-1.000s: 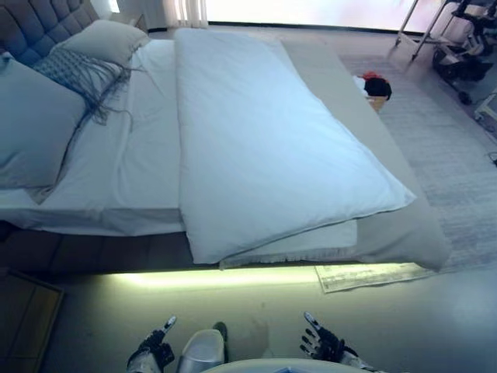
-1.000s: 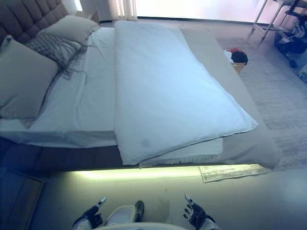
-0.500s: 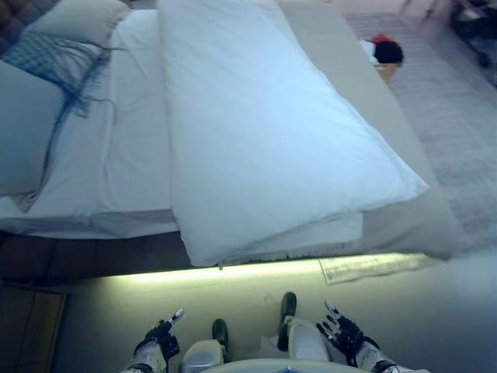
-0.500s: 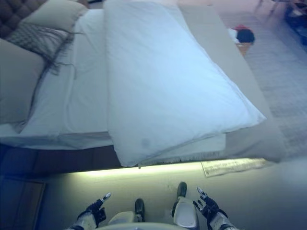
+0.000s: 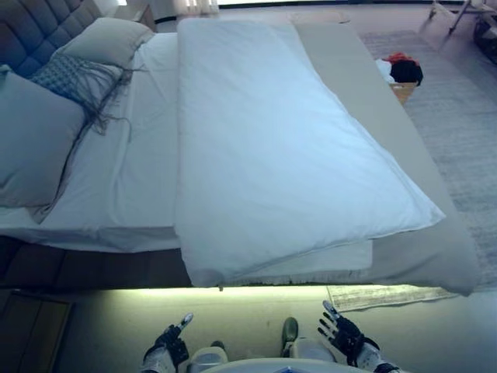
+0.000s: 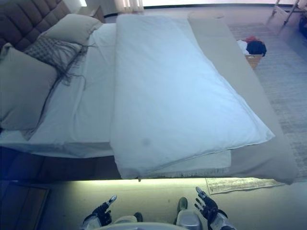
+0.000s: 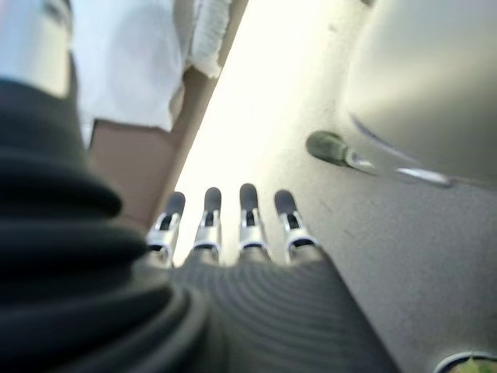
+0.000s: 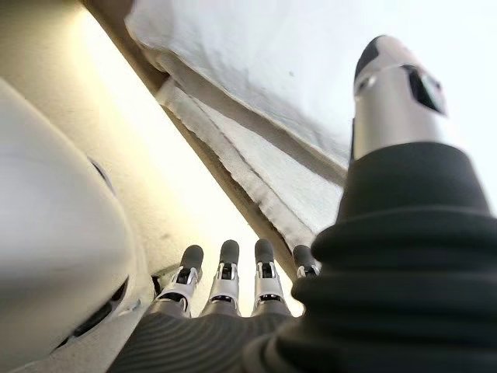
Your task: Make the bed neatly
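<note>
From the head views, a white duvet (image 5: 272, 155) is lying crookedly across the width of the bed (image 5: 435, 249), with pillows (image 5: 35, 140) sitting by the headboard. Both hands are hanging low over the floor, short of the bed.

The left wrist view is showing the left hand (image 7: 225, 233) relaxed, gripping nothing.

The right wrist view is showing the right hand (image 8: 225, 284) likewise loose, below the duvet's edge.

The basket (image 5: 402, 91) contents are too small to tell.
</note>
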